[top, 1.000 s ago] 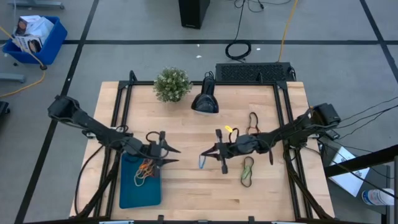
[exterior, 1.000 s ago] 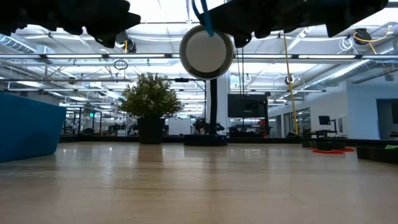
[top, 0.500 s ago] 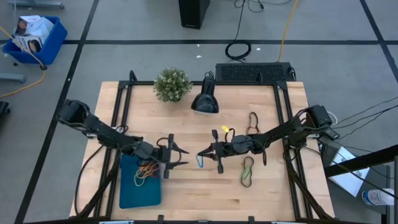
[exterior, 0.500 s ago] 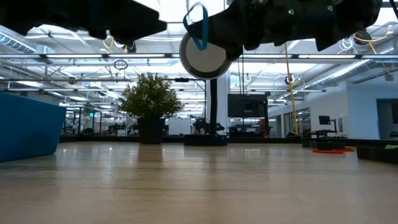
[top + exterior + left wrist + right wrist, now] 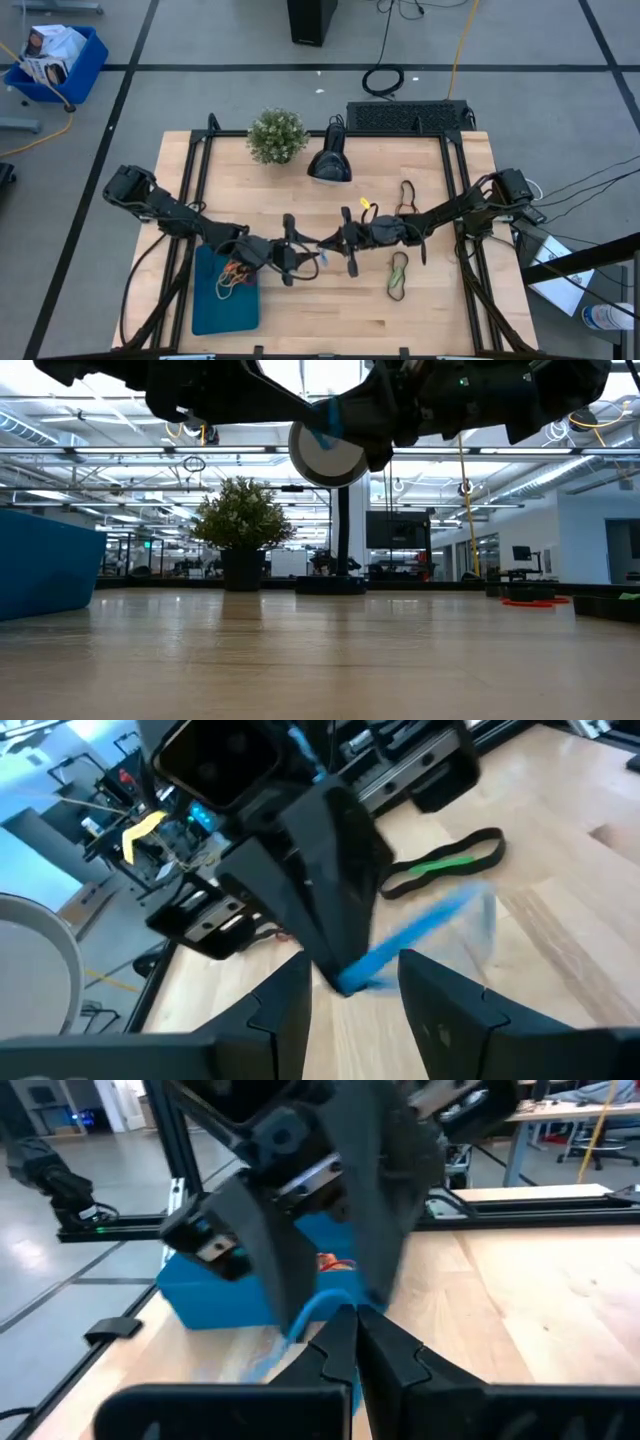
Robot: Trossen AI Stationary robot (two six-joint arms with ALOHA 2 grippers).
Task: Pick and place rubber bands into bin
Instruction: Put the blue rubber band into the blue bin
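A blue rubber band (image 5: 425, 927) hangs above the middle of the table, with my right gripper (image 5: 355, 1338) shut on it. My left gripper (image 5: 352, 1000) is open, tip to tip with the right gripper (image 5: 324, 245). Its two fingers stand on either side of the band's held end. The teal bin (image 5: 222, 310) lies at the near left, with orange rubber bands (image 5: 236, 271) in it. A green and dark band (image 5: 398, 275) and a red and dark one (image 5: 407, 196) lie on the wood at the right. My right gripper pinches one end of the blue band's loop (image 5: 318, 1312) between its two fingertips. The fingers lie level and point toward the table's left. The band is lifted clear of the table (image 5: 325, 418). Whether my left gripper touches the band, I cannot tell.
A small potted plant (image 5: 277, 135) and a black lamp-like object (image 5: 329, 160) stand at the far edge. A keyboard (image 5: 408, 116) lies behind the table. Black frame rails run along both sides.
My left gripper has travelled from above the bin toward the table's right, rolling as it went. It has come up against my right gripper, so that its fingers now bracket the blue band. My right gripper has rolled a little and kept its hold.
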